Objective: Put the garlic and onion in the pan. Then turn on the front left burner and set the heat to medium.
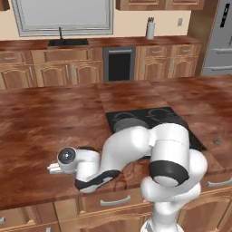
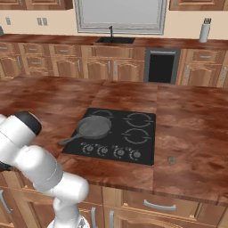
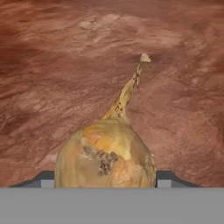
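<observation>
The onion [image 3: 107,153], a golden-brown bulb with a thin pointed stem, lies on the wooden counter and sits between the fingertips of my gripper [image 3: 105,179]. The fingertips [image 3: 165,178] press against its two sides. In the left base view the gripper [image 1: 53,168] is low over the counter's front left part, well left of the cooktop. The pan [image 2: 94,126], a dark skillet with its handle toward the front left, sits on the front left burner [image 2: 108,133] of the black cooktop. My arm partly hides the pan [image 1: 124,125] there. The garlic is on the counter right of the cooktop.
A row of control knobs [image 2: 111,151] runs along the cooktop's front edge. The small round greyish garlic [image 2: 172,160] lies on the counter right of the cooktop. The sink [image 2: 115,40] and cabinets stand at the far wall.
</observation>
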